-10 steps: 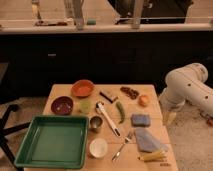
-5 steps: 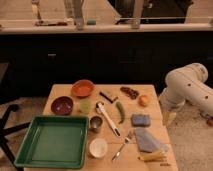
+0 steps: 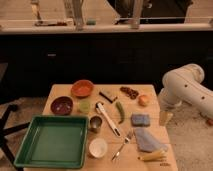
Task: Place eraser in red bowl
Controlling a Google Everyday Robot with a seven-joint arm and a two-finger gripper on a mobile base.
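Orange-red, the red bowl (image 3: 82,88) is seen well left of the gripper (image 3: 165,119), which is held wide and empty beside the table (image 3: 132,102). The eraser (image 3: 107,96) is found between them, just beside the bowl.

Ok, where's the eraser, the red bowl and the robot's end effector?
eraser (image 3: 108,96), camera view, middle of its pale top.
red bowl (image 3: 76,88), camera view, left inner wall.
end effector (image 3: 165,121), camera view, its lower end, beside the right edge of the table (image 3: 131,106).
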